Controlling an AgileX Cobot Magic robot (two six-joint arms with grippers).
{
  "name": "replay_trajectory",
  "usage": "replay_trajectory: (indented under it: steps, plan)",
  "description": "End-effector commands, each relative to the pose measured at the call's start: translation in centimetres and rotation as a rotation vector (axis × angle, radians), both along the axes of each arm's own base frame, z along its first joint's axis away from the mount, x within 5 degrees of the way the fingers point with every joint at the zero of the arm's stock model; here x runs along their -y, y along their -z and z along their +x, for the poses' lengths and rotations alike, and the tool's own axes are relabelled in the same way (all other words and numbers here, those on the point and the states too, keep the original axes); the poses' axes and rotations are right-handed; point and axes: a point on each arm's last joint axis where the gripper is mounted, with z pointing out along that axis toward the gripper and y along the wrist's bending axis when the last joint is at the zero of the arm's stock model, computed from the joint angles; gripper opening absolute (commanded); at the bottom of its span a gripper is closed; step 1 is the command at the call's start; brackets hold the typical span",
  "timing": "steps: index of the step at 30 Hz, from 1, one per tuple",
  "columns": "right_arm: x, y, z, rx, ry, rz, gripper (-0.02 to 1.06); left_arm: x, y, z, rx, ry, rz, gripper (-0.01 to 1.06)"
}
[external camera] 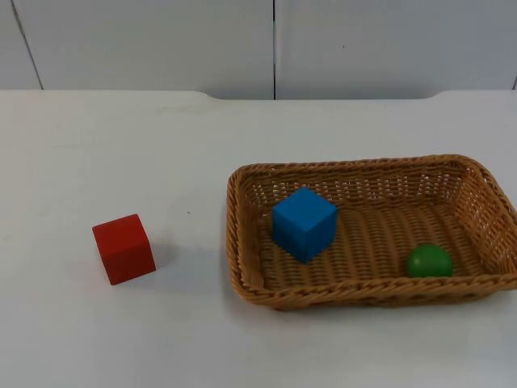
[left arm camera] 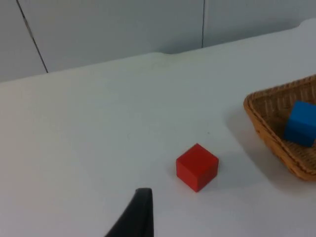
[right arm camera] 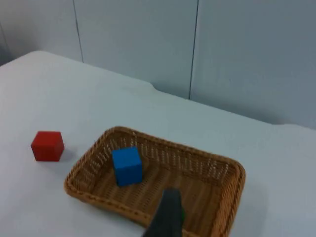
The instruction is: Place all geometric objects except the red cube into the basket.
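Observation:
A wicker basket (external camera: 355,165) stands on the right half of the table. Inside it, a blue cube (external camera: 304,224) rests near the left wall and a green ball (external camera: 429,261) lies by the front right corner. A red cube (external camera: 123,248) sits on the bare table, well left of the basket. My left gripper (left arm camera: 136,219) hangs above the table, short of the red cube (left arm camera: 197,167), with the basket's end (left arm camera: 261,126) and blue cube (left arm camera: 300,123) beyond. My right gripper (right arm camera: 168,213) hovers over the basket's near rim (right arm camera: 148,138), partly covering the green ball (right arm camera: 182,216).
The grey partition wall (external camera: 275,44) closes off the far edge of the table. White table surface surrounds the red cube and lies in front of the basket.

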Motion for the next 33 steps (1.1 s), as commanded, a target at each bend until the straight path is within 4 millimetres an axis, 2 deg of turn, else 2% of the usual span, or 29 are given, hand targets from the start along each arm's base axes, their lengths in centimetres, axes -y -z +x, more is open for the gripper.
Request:
replay_trajectory:
  steps: [1,7,12,14,18,24,33]
  plan:
    - [1.0,0.7,-1.3,0.002,0.019,-0.016,0.73,-0.1,1.0,-1.0,0.019,-0.023,-0.032,1.05]
    - [2.0,1.7,-2.9,-0.019,0.040,-0.005,0.73,-0.4,2.0,-2.9,0.039,-0.026,-0.016,1.05]
    - [2.1,2.1,-3.0,-0.062,0.044,-0.028,0.73,-0.6,2.8,-2.9,-0.023,-0.037,0.017,1.05]
    - [2.0,2.3,-2.9,-0.067,0.046,-0.033,0.73,-0.6,3.2,-2.8,-0.047,-0.043,0.011,1.05]
    - [1.6,3.9,-2.1,-0.119,0.047,-0.064,0.73,-1.5,3.4,-2.7,-0.066,-0.173,-0.024,1.05]
    - [0.9,6.0,-0.9,-0.177,0.053,-0.070,0.73,-1.6,3.4,-2.6,-0.067,-0.186,-0.029,1.05]
    - [0.9,6.2,-0.8,-0.177,0.052,-0.070,0.73,-1.6,3.4,-2.6,-0.067,-0.186,-0.029,1.05]
